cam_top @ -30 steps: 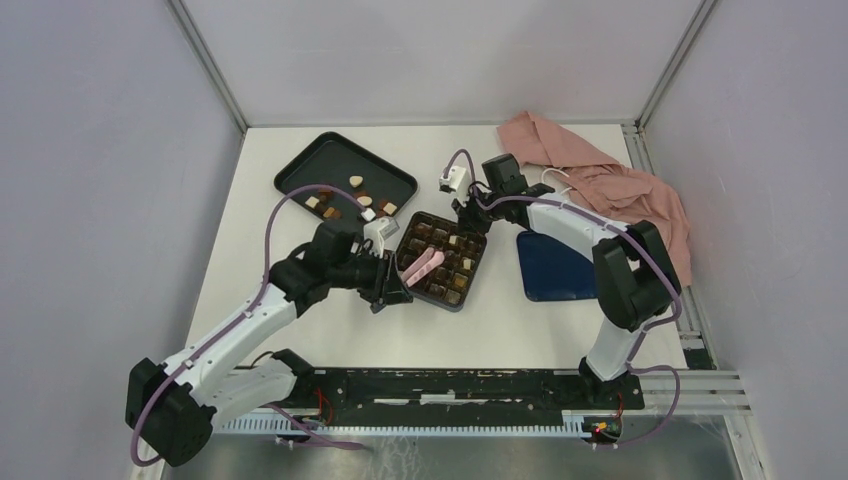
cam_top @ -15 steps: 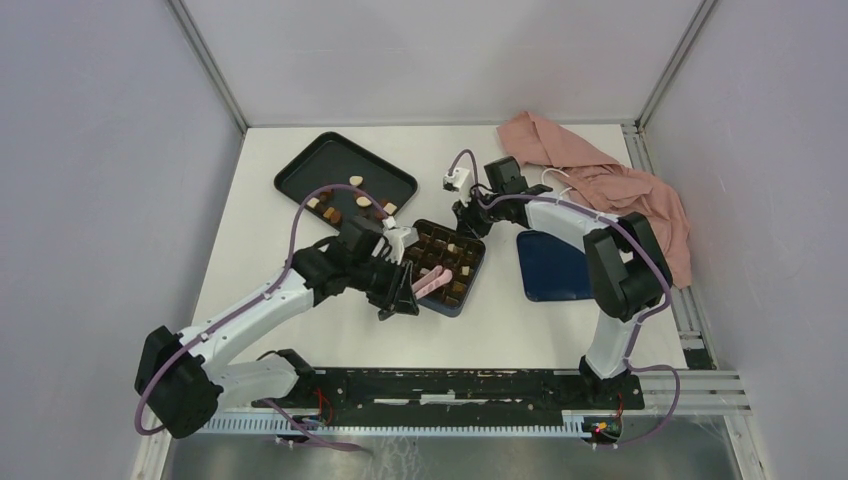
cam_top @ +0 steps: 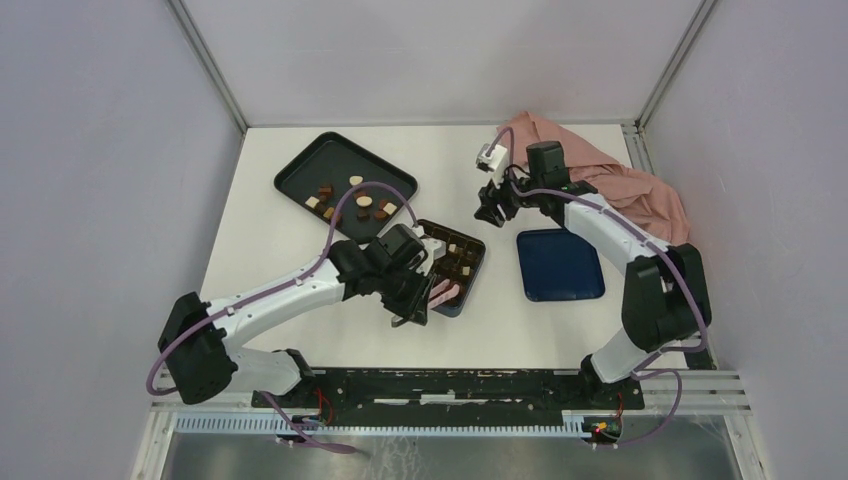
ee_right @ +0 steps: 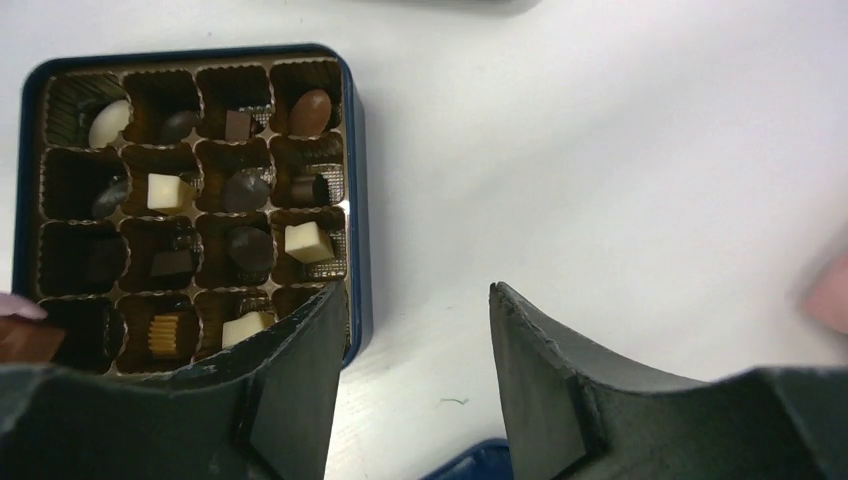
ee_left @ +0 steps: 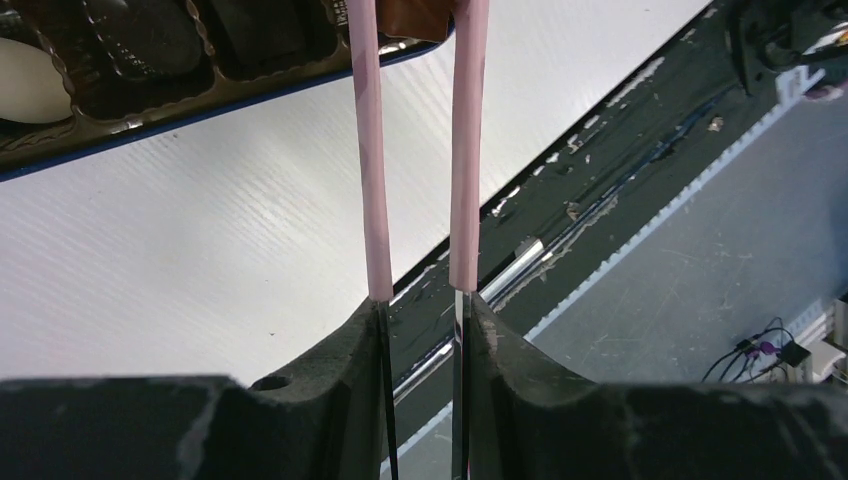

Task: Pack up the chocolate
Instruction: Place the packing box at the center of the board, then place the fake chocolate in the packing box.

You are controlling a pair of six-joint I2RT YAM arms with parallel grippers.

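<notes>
Left gripper (cam_top: 445, 291) has swung over the box (ee_right: 357, 180), pinching a brown chocolate (ee_left: 415, 14). The right gripper (ee_right: 415, 298), wide open and empty, backed off upper right. Drop's next, I'd guess.

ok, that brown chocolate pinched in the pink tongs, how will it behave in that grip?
Probably light: the brown chocolate is held up between the two thin pink tongs alone. Likely to slip or twist out, since the contact is narrow and its surface looks smooth. May mark if squeezed hard; firmness can't be judged.
</notes>
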